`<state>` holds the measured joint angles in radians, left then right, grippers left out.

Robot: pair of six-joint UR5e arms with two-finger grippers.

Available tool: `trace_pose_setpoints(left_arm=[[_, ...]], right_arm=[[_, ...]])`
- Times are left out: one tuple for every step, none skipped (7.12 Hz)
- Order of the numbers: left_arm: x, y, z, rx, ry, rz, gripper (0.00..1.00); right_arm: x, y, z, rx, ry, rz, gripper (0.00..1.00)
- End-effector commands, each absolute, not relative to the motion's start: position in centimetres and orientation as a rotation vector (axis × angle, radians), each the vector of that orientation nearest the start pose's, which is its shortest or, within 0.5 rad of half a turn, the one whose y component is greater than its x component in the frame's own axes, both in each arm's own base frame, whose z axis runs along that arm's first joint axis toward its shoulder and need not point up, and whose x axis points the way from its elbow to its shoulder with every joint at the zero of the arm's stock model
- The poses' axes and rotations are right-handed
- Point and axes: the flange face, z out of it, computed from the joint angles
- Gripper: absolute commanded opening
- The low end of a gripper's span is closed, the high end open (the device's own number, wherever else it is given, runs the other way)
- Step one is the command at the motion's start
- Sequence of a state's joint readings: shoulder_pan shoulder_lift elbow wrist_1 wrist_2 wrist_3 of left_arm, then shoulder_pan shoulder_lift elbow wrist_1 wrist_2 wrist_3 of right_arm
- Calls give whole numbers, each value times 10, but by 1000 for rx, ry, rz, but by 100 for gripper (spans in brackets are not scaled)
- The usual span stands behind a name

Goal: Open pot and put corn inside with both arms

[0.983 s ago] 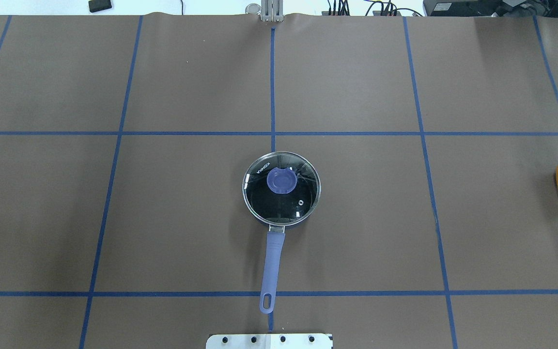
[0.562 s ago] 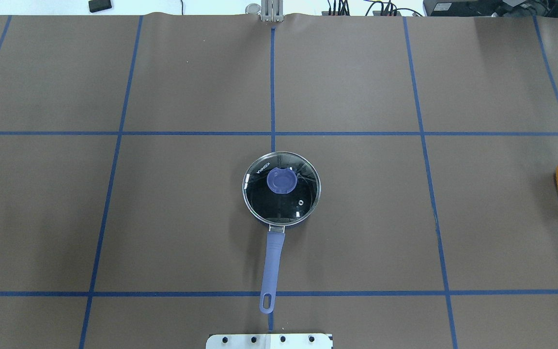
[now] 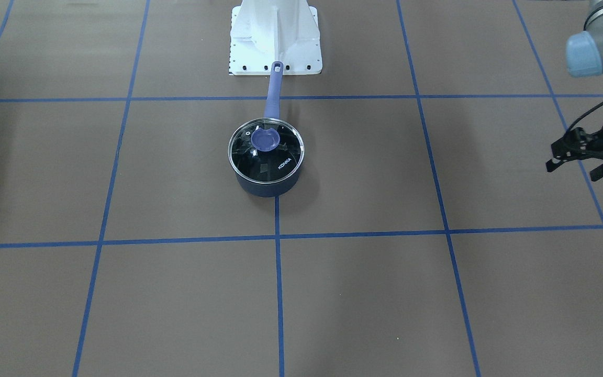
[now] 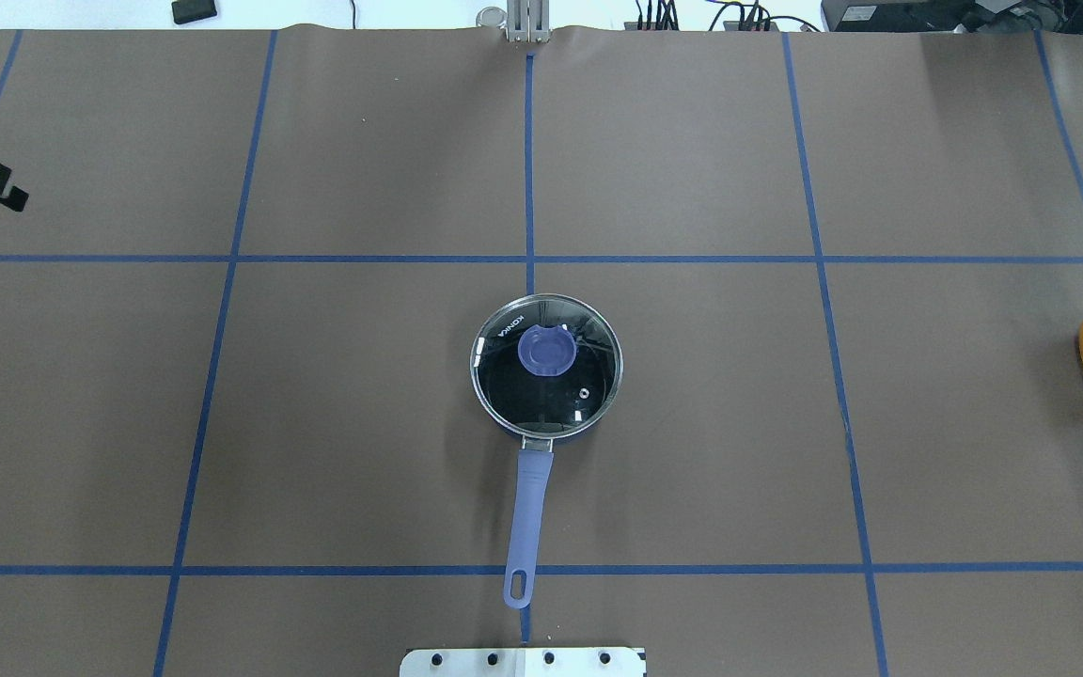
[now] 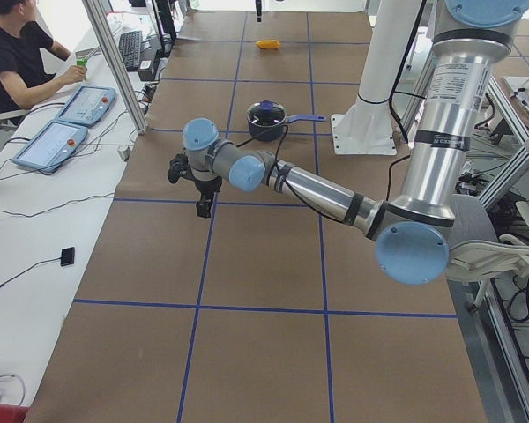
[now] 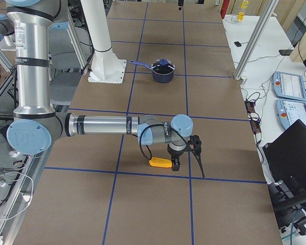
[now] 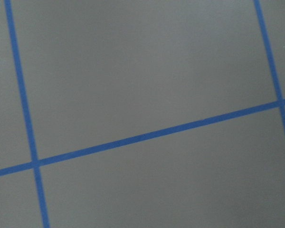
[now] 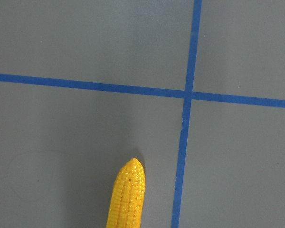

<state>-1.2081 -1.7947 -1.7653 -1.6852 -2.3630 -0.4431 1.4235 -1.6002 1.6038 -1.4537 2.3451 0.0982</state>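
Pot lid reads "KONKA". L hand apart, half cut off at edge; R hand: can't tell.

A brown-covered desk carries a grid of blue tape lines. Beside it, an operator in black sits at a white side table bearing two teach pendants and a keyboard.
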Motion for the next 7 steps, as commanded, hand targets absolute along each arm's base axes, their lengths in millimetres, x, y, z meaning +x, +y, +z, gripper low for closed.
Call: trace_pose_setpoints(left_arm=[[236, -556, 340, 100, 982, 75, 99], [268, -552, 317, 89, 967, 43, 99], [314, -549, 276, 86, 876, 14, 99], [373, -531, 209, 67, 753, 23, 99], [403, -512, 169, 45, 739, 28, 99], [424, -497, 146, 20, 772, -22, 99], [443, -487, 129, 25, 802, -3, 100]], right_arm=[[-14, -490, 646, 10, -786, -101, 100], [-17, -492, 644, 12, -787, -108, 100], [-20, -491, 644, 5, -794, -110, 100], [-20, -490, 646, 0, -789, -105, 100], [-20, -489, 648, -4, -785, -95, 100], [-20, -487, 650, -6, -784, -103, 100], [-19, -483, 653, -11, -785, -102, 100]])
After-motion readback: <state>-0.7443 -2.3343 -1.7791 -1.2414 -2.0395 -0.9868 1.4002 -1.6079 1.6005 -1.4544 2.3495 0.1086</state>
